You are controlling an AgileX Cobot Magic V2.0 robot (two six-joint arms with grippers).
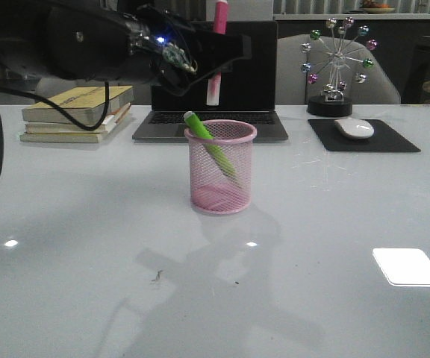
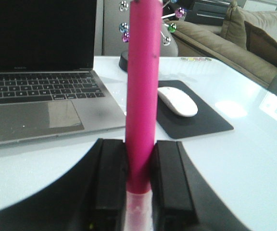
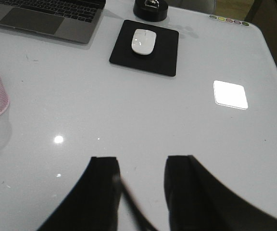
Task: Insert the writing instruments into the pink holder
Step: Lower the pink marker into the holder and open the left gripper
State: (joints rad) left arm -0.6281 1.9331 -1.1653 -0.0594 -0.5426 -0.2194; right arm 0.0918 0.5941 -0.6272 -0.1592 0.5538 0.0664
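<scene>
Hovering with jaws clenched on the magenta marker (image 1: 216, 52), held upright with its clear cap downward, the left gripper (image 1: 213, 56) must lower it into the pink holder (image 1: 220, 167) below, where the green marker (image 1: 210, 143) leans; the right gripper (image 3: 141, 185) idles, released.

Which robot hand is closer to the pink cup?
Left. The left gripper hovers right above the pink cup, gripping the pink highlighter. The right gripper hangs open, off to its side.
</scene>
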